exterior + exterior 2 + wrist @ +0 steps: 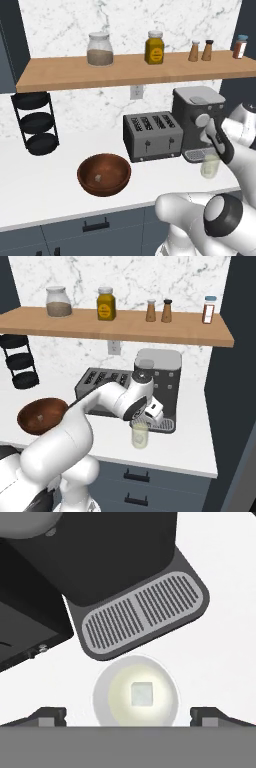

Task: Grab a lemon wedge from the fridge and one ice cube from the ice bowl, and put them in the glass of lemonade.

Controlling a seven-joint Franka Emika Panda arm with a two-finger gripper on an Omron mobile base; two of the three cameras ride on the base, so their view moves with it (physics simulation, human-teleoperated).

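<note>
Currently the glass of lemonade stands upright on the white counter, just in front of the coffee machine's slotted drip tray at centre of the hand view. An ice cube sits in the liquid, square face up. The gripper hangs directly above the glass, jaws spread wide with nothing between them, fingertips flanking the rim at lower frame. Toaster sits left of the coffee machine. The ice bowl, lower left of centre in the left base view, holds another pale cube.
</note>
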